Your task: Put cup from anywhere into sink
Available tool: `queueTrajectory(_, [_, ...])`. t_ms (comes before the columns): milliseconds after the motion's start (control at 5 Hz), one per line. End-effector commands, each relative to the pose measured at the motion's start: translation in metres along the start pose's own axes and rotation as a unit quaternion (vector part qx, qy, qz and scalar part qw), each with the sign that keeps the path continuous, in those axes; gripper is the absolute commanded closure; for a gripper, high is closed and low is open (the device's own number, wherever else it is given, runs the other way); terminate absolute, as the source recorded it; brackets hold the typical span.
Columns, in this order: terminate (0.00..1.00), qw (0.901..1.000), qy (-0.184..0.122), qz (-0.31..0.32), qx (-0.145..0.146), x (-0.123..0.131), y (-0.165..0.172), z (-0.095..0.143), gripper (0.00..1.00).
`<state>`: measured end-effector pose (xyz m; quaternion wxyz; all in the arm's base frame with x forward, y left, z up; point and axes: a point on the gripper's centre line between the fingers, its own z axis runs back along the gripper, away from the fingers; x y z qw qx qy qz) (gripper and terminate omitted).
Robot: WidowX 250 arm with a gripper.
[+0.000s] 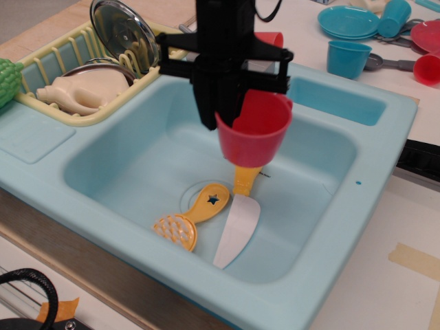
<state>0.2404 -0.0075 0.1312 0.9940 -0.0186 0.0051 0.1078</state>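
While the black gripper [230, 113] hangs over the middle of the sink [357, 227], its fingers [214, 103] are clamped on the near-left rim of the red cup [254, 134], which is held upright and slightly tilted in the air above the basin, not touching the floor. Below the cup lie a toy knife [237, 220] with a yellow handle and white blade, and beside it an orange-yellow strainer [189, 218] resting over the drain mark. The grey faucet [184, 29] is mostly hidden behind the arm. A yellow dish rack [62, 51] at the sink's left holds a metal lid [124, 31] and a cream bottle [79, 93]. On the counter [385, 295] at the far right stand a blue cup [346, 58], a blue plate [347, 20] and smaller red cups [426, 69].
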Motion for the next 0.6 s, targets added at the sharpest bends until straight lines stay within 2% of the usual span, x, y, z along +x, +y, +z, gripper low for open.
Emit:
queueTrajectory(0, [0.0, 0.9995, -0.015, 0.001, -0.028, -0.0069, 0.0106, -0.0013, 0.0])
queueTrajectory(200, [0.0, 0.9995, -0.015, 0.001, -0.028, -0.0069, 0.0106, -0.0013, 0.0])
queueTrajectory(400, [1.0, 0.9995, -0.015, 0.001, -0.028, -0.0069, 0.0106, -0.0013, 0.0])
